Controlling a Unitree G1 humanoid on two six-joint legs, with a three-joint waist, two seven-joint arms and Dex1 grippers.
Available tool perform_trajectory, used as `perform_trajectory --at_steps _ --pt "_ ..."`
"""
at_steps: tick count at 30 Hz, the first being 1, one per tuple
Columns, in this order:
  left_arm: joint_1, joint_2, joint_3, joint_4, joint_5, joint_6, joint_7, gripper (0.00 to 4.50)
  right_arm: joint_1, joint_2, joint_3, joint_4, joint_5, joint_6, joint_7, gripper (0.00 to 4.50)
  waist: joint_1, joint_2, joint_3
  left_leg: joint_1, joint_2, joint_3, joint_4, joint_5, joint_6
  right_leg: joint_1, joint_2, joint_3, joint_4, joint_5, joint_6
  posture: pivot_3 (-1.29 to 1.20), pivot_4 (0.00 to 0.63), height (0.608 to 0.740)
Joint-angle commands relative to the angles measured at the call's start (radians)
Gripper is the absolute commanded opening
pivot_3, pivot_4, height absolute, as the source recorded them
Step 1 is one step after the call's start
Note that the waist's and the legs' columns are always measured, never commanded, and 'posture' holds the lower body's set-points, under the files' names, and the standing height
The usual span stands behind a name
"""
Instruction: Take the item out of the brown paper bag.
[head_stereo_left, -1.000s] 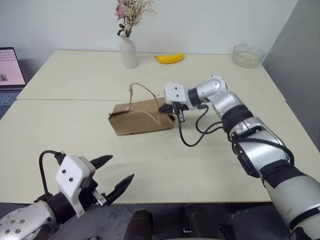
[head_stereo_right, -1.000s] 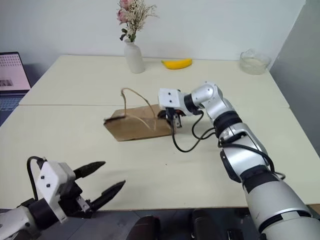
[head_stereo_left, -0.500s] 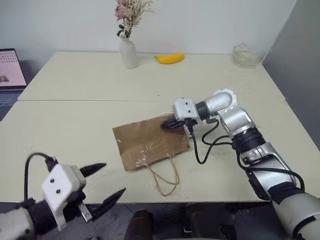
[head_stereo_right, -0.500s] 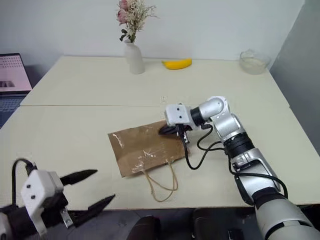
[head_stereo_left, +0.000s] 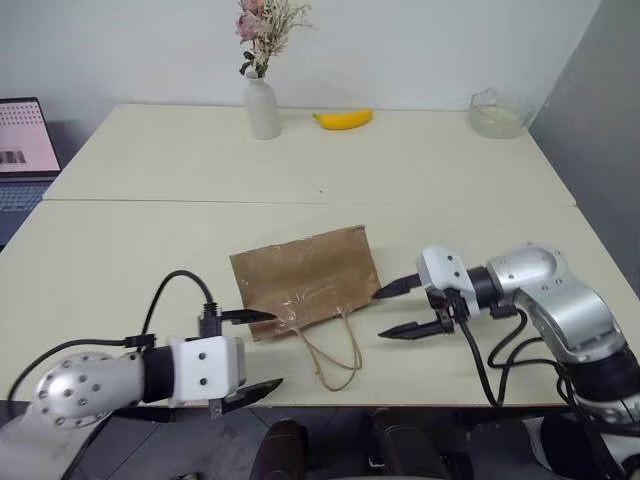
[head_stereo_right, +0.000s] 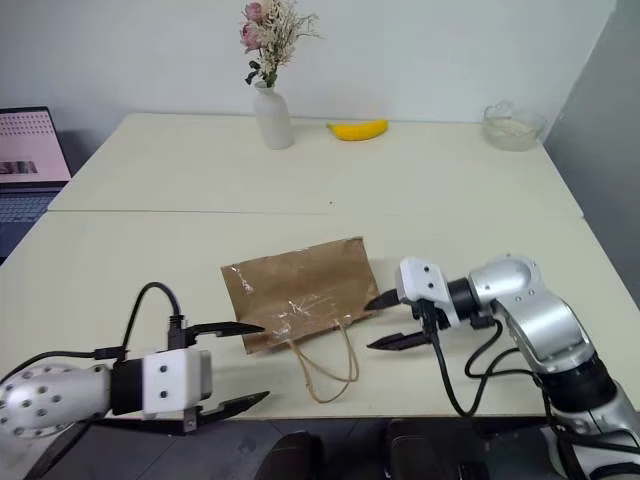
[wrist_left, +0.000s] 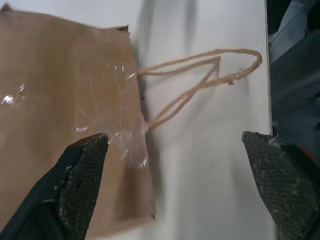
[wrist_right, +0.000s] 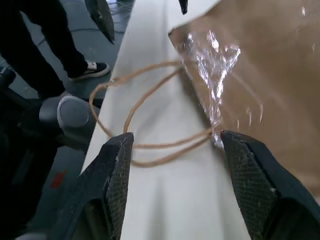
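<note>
- Cream table (head_stereo_left: 150, 160) against a pale wall carries a white vase (head_stereo_left: 263, 108) of dried flowers, a yellow banana (head_stereo_left: 342, 119) and a glass bowl (head_stereo_left: 497, 111) along its far side; a laptop (head_stereo_left: 27, 140) stands beyond its left end.
- Compared with a second ago, the brown paper bag (head_stereo_left: 305, 281) lies nearer the front edge; then it sat further back with the right gripper at its right end and the handles arching up, and now it lies flat.
- Half a second ago the right gripper (head_stereo_left: 402, 309) was pressed to the bag's far right corner with its fingers together; now it has drawn back off the bag, toward the front right.
- The left gripper (head_stereo_left: 252, 349) has come in from the lower left corner and now sits just before the bag's front left corner.
- The bag's long axis runs left to right, tilted so the right end is further back; its tan loop handles (head_stereo_left: 333, 352) trail from the front edge toward the table's front edge, so the mouth faces the robot.
- Clear tape (wrist_right: 212, 65) glints by the handle roots.
- The item cannot be seen; whether it is inside the bag cannot be told.
- Right arm bends in from the right, its gripper pointing left at the bag's front right corner, fingers (wrist_right: 116, 170) spread and holding nothing.
- Left forearm lies low along the front edge, its gripper pointing right, fingers (wrist_left: 82, 172) wide apart and empty, one tip over the bag's corner.
</note>
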Motion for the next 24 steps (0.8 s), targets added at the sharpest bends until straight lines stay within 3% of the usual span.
perform_trajectory --at_steps 1,10,17,24 --pt "-0.091 -0.038 -0.114 0.065 0.061 -0.081 -0.023 4.5 0.028 -0.043 -0.062 -0.093 0.045 0.052 -0.052 2.91 -0.004 0.0 0.0 0.0 0.0 0.001 0.0 0.0 0.0 0.0 0.0 0.001 -0.001 0.0 0.0 0.0 0.15 0.74" --pt "-0.28 -0.186 -0.321 0.206 0.157 -0.149 -0.03 4.5 0.119 -0.148 -0.131 -0.198 0.132 0.13 -0.109 2.91 -0.001 0.0 0.0 -0.003 0.0 0.0 0.0 0.0 0.0 0.002 0.0 -0.001 -0.009 0.007 0.012 0.0 0.15 0.74" --pt "-0.366 -0.247 -0.354 0.257 0.166 -0.155 -0.029 2.28 0.217 -0.192 -0.131 -0.288 0.178 0.151 -0.152 2.94 0.0 -0.001 0.0 -0.004 -0.001 0.0 0.0 0.0 0.0 0.003 0.0 0.0 -0.012 0.008 0.014 0.0 0.15 0.74" --pt "-0.364 -0.26 -0.289 0.175 0.045 0.036 -0.01 0.05 0.256 -0.14 -0.054 -0.334 0.193 0.149 -0.227 2.94 -0.003 -0.001 0.0 -0.003 0.0 -0.001 0.0 0.0 0.0 0.003 0.0 0.0 -0.011 0.008 0.014 0.0 0.15 0.74"
